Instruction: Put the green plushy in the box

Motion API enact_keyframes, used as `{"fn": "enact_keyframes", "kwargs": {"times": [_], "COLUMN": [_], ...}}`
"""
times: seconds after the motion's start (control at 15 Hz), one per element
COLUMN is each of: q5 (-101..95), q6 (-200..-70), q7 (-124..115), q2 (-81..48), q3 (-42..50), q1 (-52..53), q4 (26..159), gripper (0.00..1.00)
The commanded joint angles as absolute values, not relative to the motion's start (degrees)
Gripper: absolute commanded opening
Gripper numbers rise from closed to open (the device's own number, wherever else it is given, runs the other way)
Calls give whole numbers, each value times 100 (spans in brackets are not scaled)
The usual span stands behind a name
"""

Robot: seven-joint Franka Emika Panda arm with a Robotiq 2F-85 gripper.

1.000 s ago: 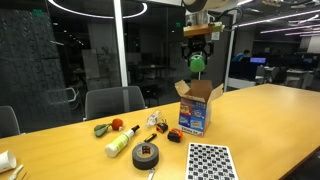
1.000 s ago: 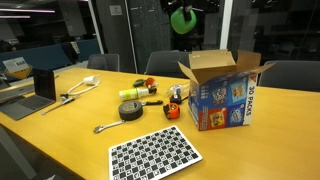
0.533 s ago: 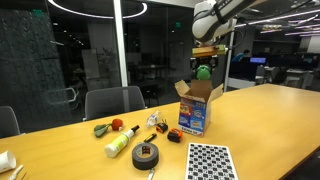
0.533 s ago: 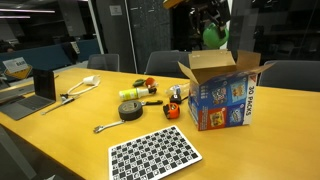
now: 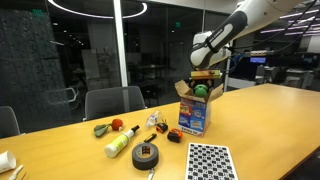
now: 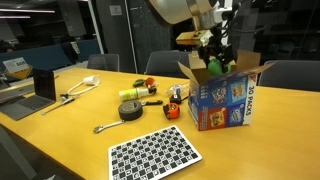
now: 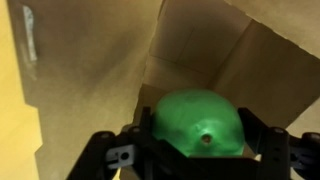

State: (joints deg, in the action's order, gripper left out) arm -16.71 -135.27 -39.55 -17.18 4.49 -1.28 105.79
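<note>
The green plushy (image 7: 195, 122) is a bright green soft ball held between my gripper's fingers (image 7: 198, 140). In both exterior views the gripper (image 5: 203, 86) (image 6: 214, 60) is at the open top of the box (image 5: 195, 112) (image 6: 226, 100), a blue and white carton with brown flaps. The plushy (image 5: 202, 90) (image 6: 218, 67) sits partly below the flap rim, inside the opening. The wrist view shows the brown cardboard inner walls (image 7: 110, 70) of the box around the plushy.
On the wooden table (image 6: 70, 125) left of the box lie a black tape roll (image 5: 146, 153) (image 6: 131, 110), a pale yellow-green cylinder (image 5: 120, 144), an olive-green object with a red part (image 5: 103, 128), small toys (image 5: 160, 127) and a checkerboard sheet (image 5: 210, 161) (image 6: 155, 152). Chairs (image 5: 112, 101) stand behind.
The gripper has moved down with the green plushy from well above the box into its open top.
</note>
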Motion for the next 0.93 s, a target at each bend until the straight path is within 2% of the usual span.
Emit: {"fn": "enact_keyframes", "kwargs": {"times": [0.0,0.4,0.87], "q5": [-1308,-1184,-1894], "q6": [-13593,-13222,-11552], "q7": [-3679,-3584,-3679], "q2": [-1977,-1967,-824], "q3": [536,600,544], "q1": [-78,7,342], "q4": [10382,10224,9675], "gripper": [100,100,100]}}
